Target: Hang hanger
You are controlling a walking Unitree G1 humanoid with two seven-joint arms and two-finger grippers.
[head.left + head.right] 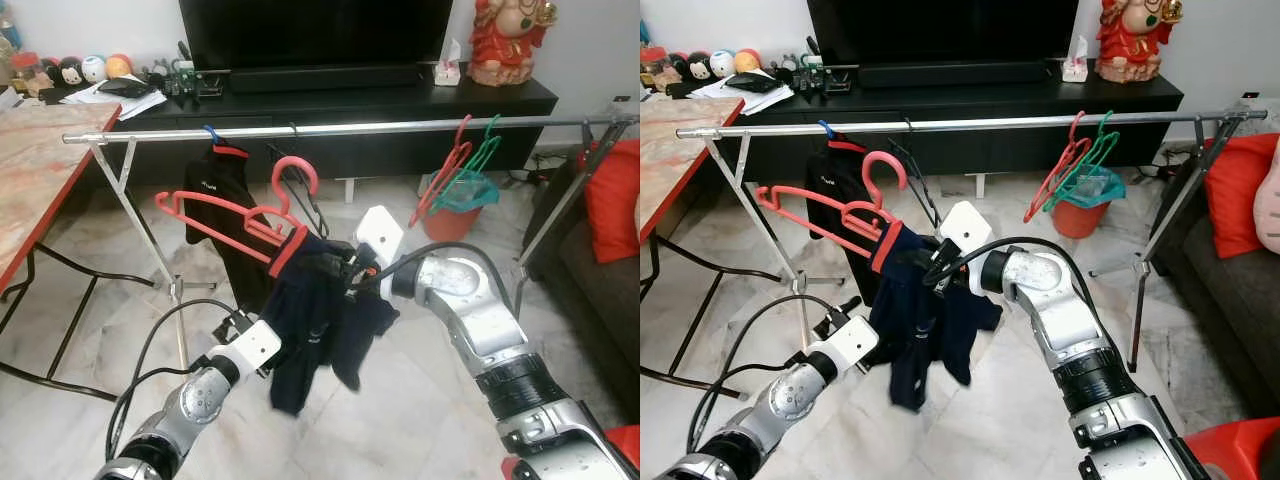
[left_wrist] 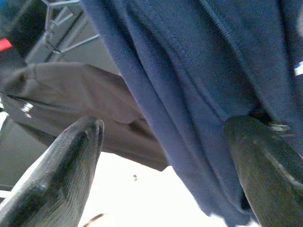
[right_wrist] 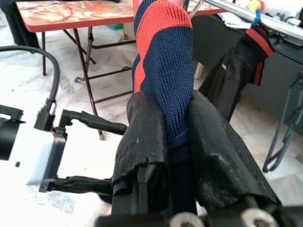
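My right gripper (image 3: 175,142) is pinched on the navy garment (image 1: 315,320) at its red-trimmed collar (image 3: 163,56), where the cloth drapes over the red hanger (image 1: 235,215); in the right wrist view both fingers (image 3: 142,142) press against the knit from either side. My left gripper (image 2: 165,161) sits lower, beside the garment's left side, fingers spread apart with navy fabric hanging between them; contact with the cloth cannot be confirmed.

Largest to smallest:

Steel clothes rail (image 1: 400,127) — runs across the scene from my left to my right, on angled legs, in front of a black TV console (image 1: 400,100).

Marble-top table with red edge (image 1: 40,180) — on my left, beside the rail's end.

Navy garment — hangs limp from the hanger's near end, down towards the tiled floor (image 1: 420,400).

Black garment (image 1: 220,200) — already hung on the rail by a blue hook, behind the held hanger.

Red hanger — held below the rail, not on it. Long axis tilted: far arm points up and to my left, near end slopes down into my right gripper. Hook (image 1: 297,175) points upward, its tip just under rail height, apart from the rail.

Red and green hangers (image 1: 465,165) — hooked on the rail to my right, above an orange bucket (image 1: 450,215).
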